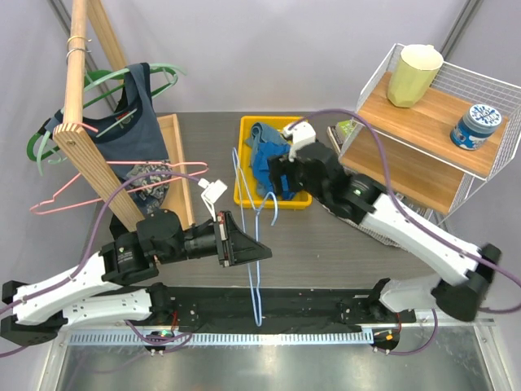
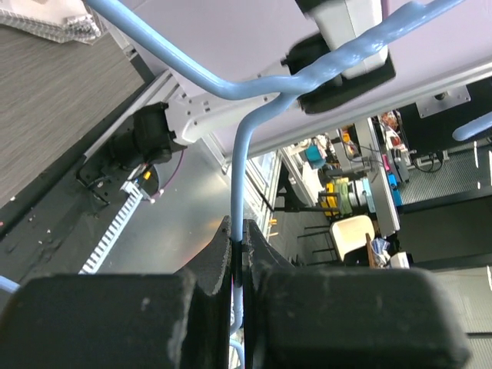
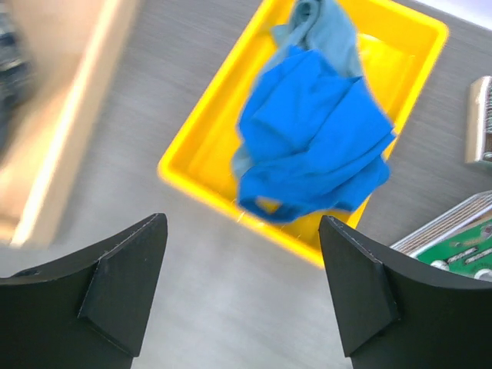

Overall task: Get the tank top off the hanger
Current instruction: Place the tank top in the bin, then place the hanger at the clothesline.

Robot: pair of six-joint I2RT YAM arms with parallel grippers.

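Tank top (image 1: 264,159) (image 3: 311,146), bright blue, lies crumpled in a yellow bin (image 1: 242,167) (image 3: 200,165) at the centre of the overhead frame, off its hanger.

Nearest the arms' bases, in the lower centre, the left gripper (image 1: 259,248) (image 2: 237,238) is clamped tight on the wire of a light-blue hanger (image 1: 257,285) (image 2: 240,177), which it holds above the dark table (image 1: 326,244). The left wrist view shows the thin wire pinched between the two black fingers, with the twisted neck of the hanger above them.

Just beyond, the right gripper (image 1: 277,175) (image 3: 242,254) hovers over the bin's near edge with its jaws spread wide and nothing between them; the tank top sits directly below.

At the upper left, a wooden rack (image 1: 77,81) carries a navy garment (image 1: 134,114) on a green hanger (image 1: 167,69). At the upper right, a wire shelf (image 1: 488,81) holds a pale yellow cup (image 1: 415,75) and a blue tin (image 1: 476,126).
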